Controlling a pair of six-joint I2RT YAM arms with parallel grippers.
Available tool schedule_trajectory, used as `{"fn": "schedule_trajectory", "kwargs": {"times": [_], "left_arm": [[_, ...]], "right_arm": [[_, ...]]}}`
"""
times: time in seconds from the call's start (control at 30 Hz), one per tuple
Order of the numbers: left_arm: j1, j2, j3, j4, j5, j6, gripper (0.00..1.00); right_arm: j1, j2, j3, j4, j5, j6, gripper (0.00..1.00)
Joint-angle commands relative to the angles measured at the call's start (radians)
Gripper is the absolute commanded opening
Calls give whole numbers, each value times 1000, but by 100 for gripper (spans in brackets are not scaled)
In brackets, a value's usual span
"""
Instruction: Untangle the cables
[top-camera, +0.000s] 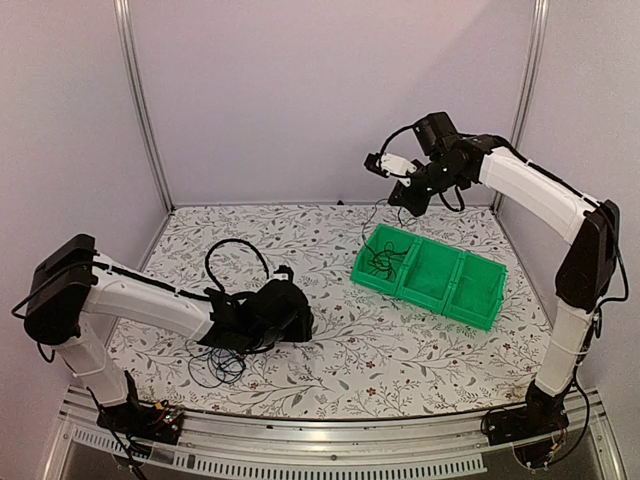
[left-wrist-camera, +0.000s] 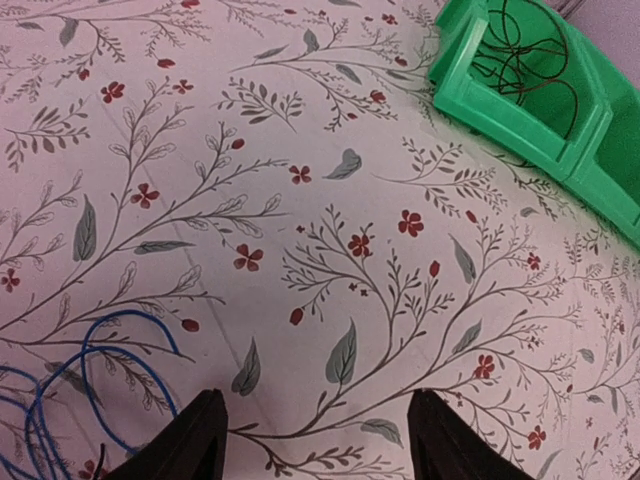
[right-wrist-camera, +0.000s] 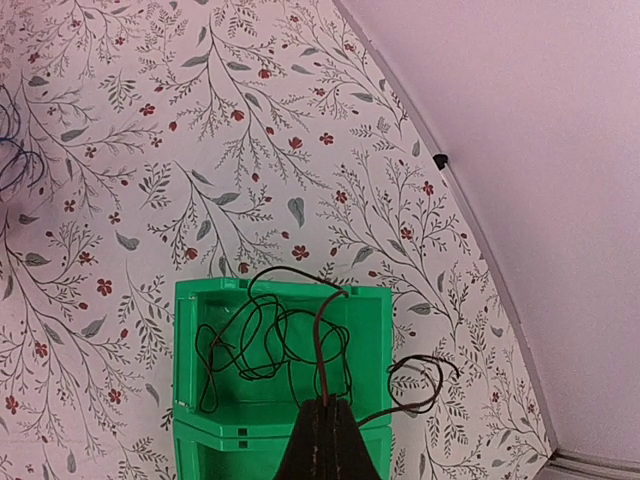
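A thin dark cable (right-wrist-camera: 262, 345) lies in loose loops in the end compartment of the green bin (right-wrist-camera: 183, 350). One strand rises to my right gripper (right-wrist-camera: 328, 408), which is shut on it high above the bin. Another loop (right-wrist-camera: 420, 385) hangs outside the bin's wall. From above, the right gripper (top-camera: 408, 203) hovers over the bin (top-camera: 425, 300), and the strand (top-camera: 378, 225) drops into it. More thin cables (top-camera: 215, 365) coil on the table beside my left arm. The left gripper (left-wrist-camera: 320, 440) is open low over bare tablecloth, with blue-looking cable loops (left-wrist-camera: 95, 350) to its left.
The bin has three compartments; the other two (top-camera: 478, 290) show nothing inside. A black loop (top-camera: 237, 262) arches over the left arm. Walls and metal posts (top-camera: 140, 100) close in the table on three sides. The cloth is floral-patterned.
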Motion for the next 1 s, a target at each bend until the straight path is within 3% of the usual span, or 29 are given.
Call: {"fn": "schedule_trajectory", "kwargs": {"times": [0.0,0.5,0.97], "left_arm": [[11,23,3,54,14,0,64],[11,19,-21,65,26,-14,63],[10,25,-20,71,33,-23,63]], "right_arm": [[8,-65,5,4,-22,22,0],[1,-19,-154,127,61,5,0],[-78,100,-138,236,57,20,0]]}}
